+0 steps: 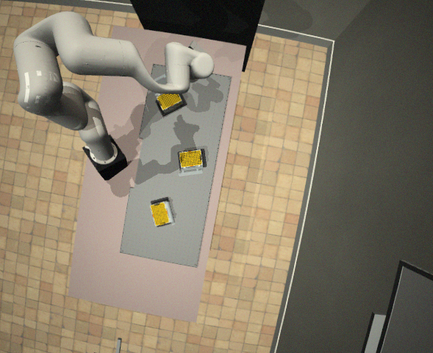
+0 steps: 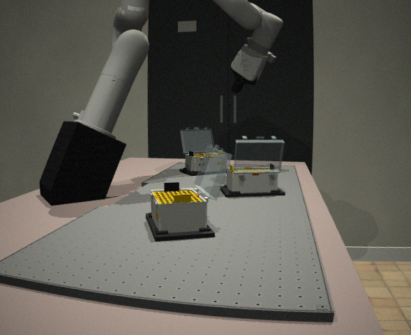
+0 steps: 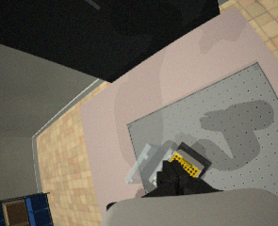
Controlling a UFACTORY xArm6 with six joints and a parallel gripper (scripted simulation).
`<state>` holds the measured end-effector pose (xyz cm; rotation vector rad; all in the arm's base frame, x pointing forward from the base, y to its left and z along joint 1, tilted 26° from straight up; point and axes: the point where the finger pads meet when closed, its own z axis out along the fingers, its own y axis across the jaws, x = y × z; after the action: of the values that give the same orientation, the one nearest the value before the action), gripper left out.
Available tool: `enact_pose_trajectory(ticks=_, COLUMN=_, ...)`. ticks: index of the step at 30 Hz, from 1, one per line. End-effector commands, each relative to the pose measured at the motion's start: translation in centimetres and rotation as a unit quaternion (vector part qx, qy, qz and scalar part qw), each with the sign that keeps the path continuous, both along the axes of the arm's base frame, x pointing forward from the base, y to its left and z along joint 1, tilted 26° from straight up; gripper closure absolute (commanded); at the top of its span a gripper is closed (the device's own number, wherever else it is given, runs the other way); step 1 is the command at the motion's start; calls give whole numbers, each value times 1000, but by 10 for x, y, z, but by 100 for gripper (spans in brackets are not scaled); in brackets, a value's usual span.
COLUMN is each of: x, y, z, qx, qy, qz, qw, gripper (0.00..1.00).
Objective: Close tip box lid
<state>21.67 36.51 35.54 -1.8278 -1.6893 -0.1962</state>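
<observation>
Dark claw (image 2: 237, 87) pressed together on nothing, hanging high above the far white tip box with yellow tips (image 2: 199, 160) on the grey perforated surface (image 2: 263, 252), its clear lid (image 2: 197, 139) upright. Stickers unreadable, so B38 unconfirmed. Best to descend behind the chosen lid, tip it forward, then press its front edge straight down without shoving the box off its black holder plate (image 2: 189, 172).

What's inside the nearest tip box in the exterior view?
Rows of yellow tips fill the open top of the nearest tip box. Its opaque white walls hide everything below the tip rack. The clear lid stands open.
</observation>
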Motion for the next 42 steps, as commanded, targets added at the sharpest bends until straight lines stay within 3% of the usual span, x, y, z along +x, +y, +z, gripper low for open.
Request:
enact_pose_trajectory(ticks=1, x=-3, y=-8, z=-5, qx=-20, qy=7, qz=-20, qw=1000, gripper=100)
enact_pose_trajectory(ticks=13, x=-19, y=-44, z=-35, qx=-92, qy=35, qz=-88, qw=991, gripper=100)
enact_pose_trajectory(ticks=18, x=-21, y=-49, z=-40, qx=-92, qy=35, qz=-88, qw=991, gripper=100)
enact_pose_trajectory(ticks=21, x=-25, y=-60, z=-49, qx=-122, qy=45, qz=-120, qw=984, gripper=100)
enact_pose_trajectory(ticks=24, x=-27, y=-65, z=-54, qx=-122, qy=45, qz=-120, qw=984, gripper=100)
enact_pose_trajectory(ticks=33, x=-38, y=-93, z=-77, qx=-180, qy=61, qz=-184, qw=964, gripper=100)
enact_pose_trajectory(ticks=42, x=-46, y=-115, z=-96, qx=-208, qy=67, qz=-216, qw=952, gripper=100)
